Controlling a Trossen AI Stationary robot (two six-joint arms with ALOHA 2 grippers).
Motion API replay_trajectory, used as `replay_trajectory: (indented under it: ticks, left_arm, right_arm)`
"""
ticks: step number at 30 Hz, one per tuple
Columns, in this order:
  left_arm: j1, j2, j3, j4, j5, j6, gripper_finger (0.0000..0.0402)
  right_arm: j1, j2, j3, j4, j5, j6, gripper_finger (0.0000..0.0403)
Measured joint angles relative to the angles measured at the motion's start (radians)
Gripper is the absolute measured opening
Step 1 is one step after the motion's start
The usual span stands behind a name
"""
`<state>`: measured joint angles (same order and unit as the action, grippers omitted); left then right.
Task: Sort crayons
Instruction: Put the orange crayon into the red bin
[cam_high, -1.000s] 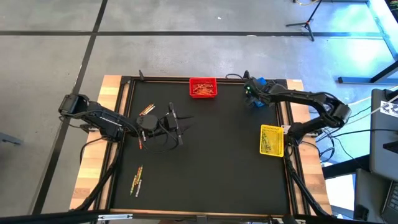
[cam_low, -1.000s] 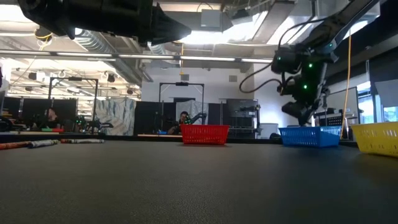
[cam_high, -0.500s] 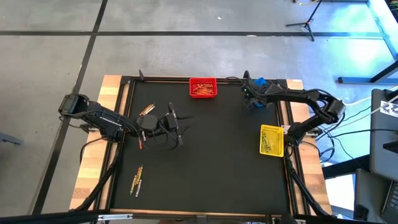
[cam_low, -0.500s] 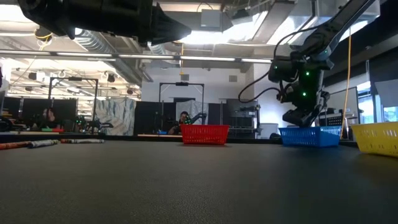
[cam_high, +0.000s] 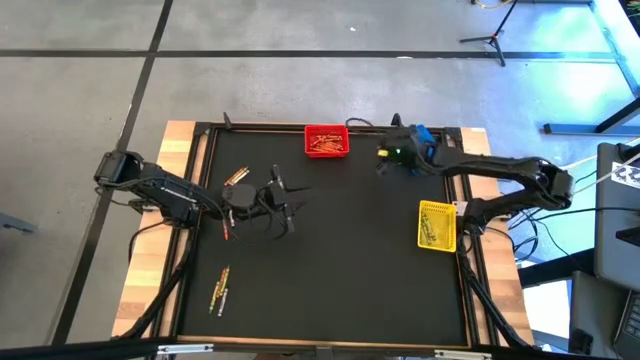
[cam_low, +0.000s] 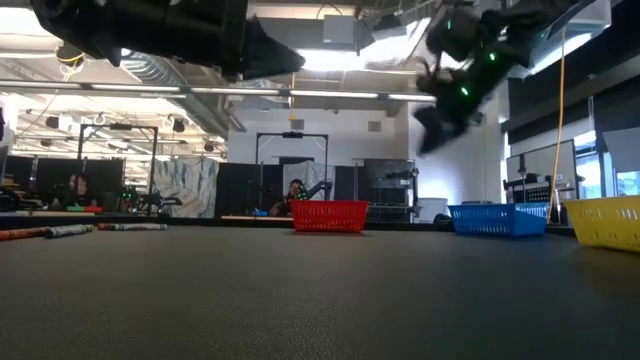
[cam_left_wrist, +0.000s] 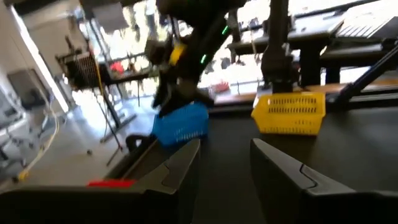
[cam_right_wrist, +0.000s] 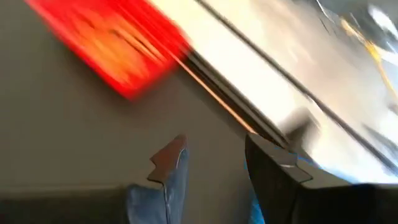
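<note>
Loose crayons lie on the black mat in small groups: one (cam_high: 236, 178) just beyond my left arm, another (cam_high: 220, 288) near the front left; the low view shows some crayons (cam_low: 60, 231) at its left. More crayons lie in the red bin (cam_high: 326, 140) and the yellow bin (cam_high: 436, 224). My left gripper (cam_high: 288, 205) hovers open over the mat's left half, its fingers (cam_left_wrist: 180, 169) level with nothing between them. My right gripper (cam_high: 383, 158) hangs open and high above the mat (cam_low: 440, 120), between the red bin and the blue bin (cam_high: 420, 134). Its fingers (cam_right_wrist: 168, 165) hold nothing.
The three bins stand along the mat's far and right edges: red at the far middle, blue (cam_low: 497, 219) at the far right corner, yellow (cam_low: 605, 222) at the right. A wooden table rim (cam_high: 150, 250) frames the mat. The mat's centre and near right part are bare.
My right gripper has risen from just above the blue bin and swung toward the table's left, toward the red bin, tipping up as it went. My left arm has kept still.
</note>
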<state>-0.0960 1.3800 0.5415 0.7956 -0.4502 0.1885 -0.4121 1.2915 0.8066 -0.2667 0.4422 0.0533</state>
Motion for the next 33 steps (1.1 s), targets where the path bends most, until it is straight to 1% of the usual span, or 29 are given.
replay_trajectory:
  ticks: [2, 5, 9, 10, 14, 18, 20, 24, 28, 33]
  left_arm:
    - [0.014, 0.000, 0.000, -0.026, 0.000, -0.031, 0.0132]
    - [0.034, 0.000, 0.000, -0.055, -0.001, -0.058, 0.0132]
    - [0.056, 0.000, 0.000, -0.113, -0.022, -0.094, 0.0132]
    - [0.062, 0.000, 0.007, -0.155, -0.037, -0.107, 0.0132]
    - [0.090, 0.000, 0.080, -0.429, -0.065, -0.168, 0.0132]
    - [0.117, 0.000, 0.196, -0.743, -0.064, -0.217, 0.0132]
    - [0.137, 0.000, 0.252, -0.894, -0.064, -0.240, 0.0132]
    - [0.180, 0.000, 0.354, -1.142, -0.065, -0.296, 0.0132]
    - [0.225, 0.000, 0.434, -1.340, -0.065, -0.339, 0.0132]
    - [0.292, 0.000, 0.491, -1.500, -0.051, -0.368, 0.0132]
  right_arm:
    - [0.050, 0.002, -0.012, 0.126, -0.038, -0.042, 0.0156]
    - [0.119, 0.016, -0.038, 0.324, -0.128, -0.110, 0.0156]
    - [0.180, 0.016, -0.053, 0.468, -0.223, -0.114, 0.0156]
    - [0.195, 0.016, -0.055, 0.483, -0.234, -0.114, 0.0156]
    - [0.245, 0.016, -0.056, 0.513, -0.248, -0.114, 0.0156]
    - [0.311, 0.016, -0.056, 0.521, -0.244, -0.114, 0.0156]
    - [0.357, 0.016, -0.056, 0.551, -0.244, -0.122, 0.0156]
    - [0.435, 0.016, -0.056, 0.621, -0.248, -0.141, 0.0156]
    - [0.480, 0.016, -0.056, 0.652, -0.242, -0.163, 0.0156]
    - [0.500, 0.016, -0.056, 0.655, -0.243, -0.170, 0.0156]
